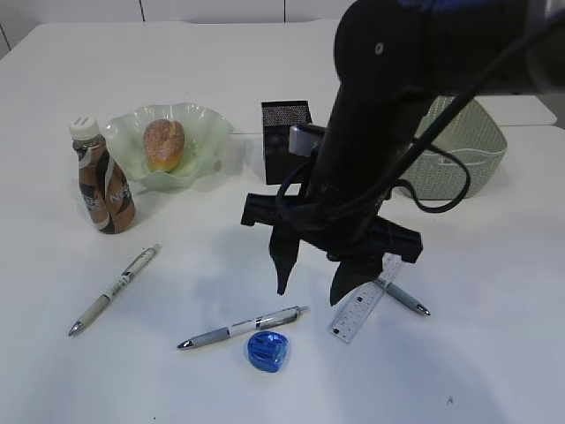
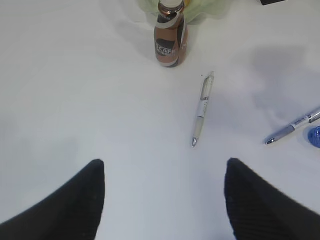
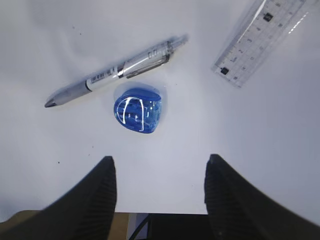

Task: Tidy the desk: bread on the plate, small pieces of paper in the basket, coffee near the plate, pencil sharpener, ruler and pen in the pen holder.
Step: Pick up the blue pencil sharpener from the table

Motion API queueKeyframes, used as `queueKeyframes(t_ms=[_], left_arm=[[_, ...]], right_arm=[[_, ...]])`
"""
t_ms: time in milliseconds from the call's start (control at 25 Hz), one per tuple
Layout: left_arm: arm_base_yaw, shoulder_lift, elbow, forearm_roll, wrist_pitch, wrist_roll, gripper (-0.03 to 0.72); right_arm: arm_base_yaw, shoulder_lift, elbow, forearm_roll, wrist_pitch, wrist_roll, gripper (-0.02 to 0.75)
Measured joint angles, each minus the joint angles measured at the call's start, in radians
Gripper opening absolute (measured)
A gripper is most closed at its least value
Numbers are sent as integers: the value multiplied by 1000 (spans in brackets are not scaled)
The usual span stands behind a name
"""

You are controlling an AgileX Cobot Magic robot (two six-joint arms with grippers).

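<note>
The bread [image 1: 164,144] lies on the green wavy plate [image 1: 207,124], with the brown coffee bottle [image 1: 101,181] upright at its left. Three pens lie on the table: left [image 1: 115,289], middle [image 1: 243,328], right [image 1: 402,298]. The clear ruler [image 1: 357,309] lies by the right pen. The blue pencil sharpener [image 1: 267,351] sits below the middle pen. My right gripper [image 1: 313,287] is open and empty above the table, with the sharpener [image 3: 138,110], pen [image 3: 117,71] and ruler [image 3: 260,40] ahead of its jaws [image 3: 160,167]. My left gripper [image 2: 164,170] is open and empty, facing a pen [image 2: 202,110] and the bottle [image 2: 170,40]. No paper pieces show.
The black mesh pen holder [image 1: 284,124] stands behind the right arm. The pale green basket [image 1: 468,155] stands at the right rear. The table's front edge shows below the right gripper in the right wrist view.
</note>
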Motion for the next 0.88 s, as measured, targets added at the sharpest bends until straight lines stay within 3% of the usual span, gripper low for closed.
queueKeyframes(t_ms=[880], left_arm=[[0, 0, 0, 2, 43, 0, 526]], right_arm=[[34, 171, 0, 21, -120, 79, 440]])
